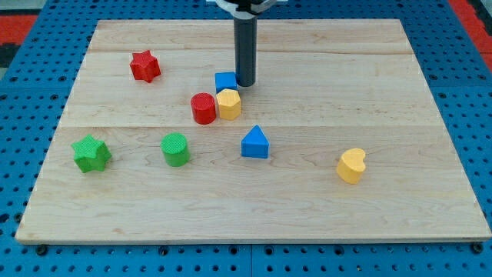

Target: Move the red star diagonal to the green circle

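Camera view. My tip (244, 83) stands on the wooden board (430, 115), far of centre, just to the right of the blue cube (224, 81); whether it touches the cube I cannot tell. No jaws here: a bare rod, grasping nothing.

The red star (144, 66) lies far left, well apart from my tip.

The green circle (175, 149) sits nearer and slightly right of the star, with open board between them.

A red cylinder (203, 108) and a yellow hexagon-like block (228, 104) touch each other just near of the blue cube.

The green star (91, 153) lies left of the green circle. A blue triangle (255, 143) sits near centre. A yellow heart (351, 165) lies near right, alone.
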You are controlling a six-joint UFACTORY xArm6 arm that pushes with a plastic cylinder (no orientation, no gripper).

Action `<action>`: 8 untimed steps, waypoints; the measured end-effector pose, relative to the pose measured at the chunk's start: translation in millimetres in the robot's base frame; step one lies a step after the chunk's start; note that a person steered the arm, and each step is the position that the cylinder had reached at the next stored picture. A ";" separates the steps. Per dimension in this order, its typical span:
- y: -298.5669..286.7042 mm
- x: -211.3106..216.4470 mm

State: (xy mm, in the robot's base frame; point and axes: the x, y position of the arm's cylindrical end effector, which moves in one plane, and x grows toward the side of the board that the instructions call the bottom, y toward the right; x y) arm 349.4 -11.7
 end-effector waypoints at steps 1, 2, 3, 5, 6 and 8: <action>-21.1 -0.1; -50.6 -0.1; -52.0 -8.3; -46.8 -36.5; -46.8 -36.5; 18.8 -99.5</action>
State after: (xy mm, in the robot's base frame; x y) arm 249.9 7.1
